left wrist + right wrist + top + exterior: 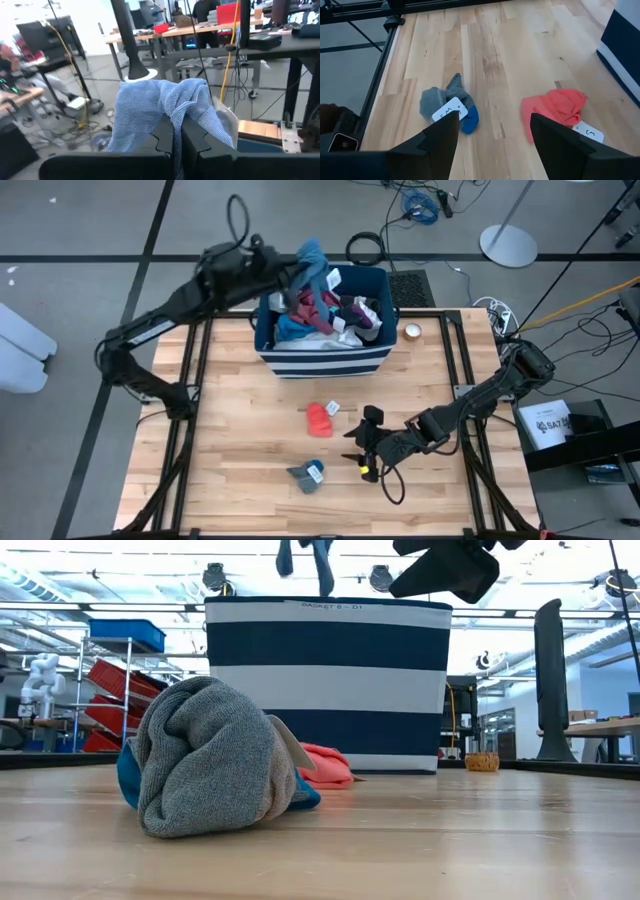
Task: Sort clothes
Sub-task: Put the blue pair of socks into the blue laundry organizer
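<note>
The left gripper (303, 278) hung over the navy striped bin (322, 362), which stood at the tabletop's far edge, and its fingers were clamped shut on a blue knitted garment (160, 110). From the wrist view the cloth draped down both sides of the closed fingers, with a white tag (227, 121) dangling off one fold. The rest of the clothes (325, 310) were still heaped in the bin, maroon, white and blue tangled together.

Out on the bare wood, two pieces already lay apart: a red-orange piece (319, 419) near the middle of the tabletop and a grey sock with a blue toe (306, 473) nearer the front edge. The right gripper (364, 448) waited well above the tabletop just to the right of them, fingers spread wide and holding nothing.

What worried me was how the blue garment was held. The pinch looked to be on a fold rather than a thick bunch, so a quick swing could let it slide out and drop back into the bin or off the far edge. Its hanging ends sat close to the pile, and I thought they might snag another piece and drag it along, putting two things in one heap. The path toward the front also crossed near the right arm, so a trailing end could catch there, or the drop could land on the red-orange piece and muddle the sorting.
</note>
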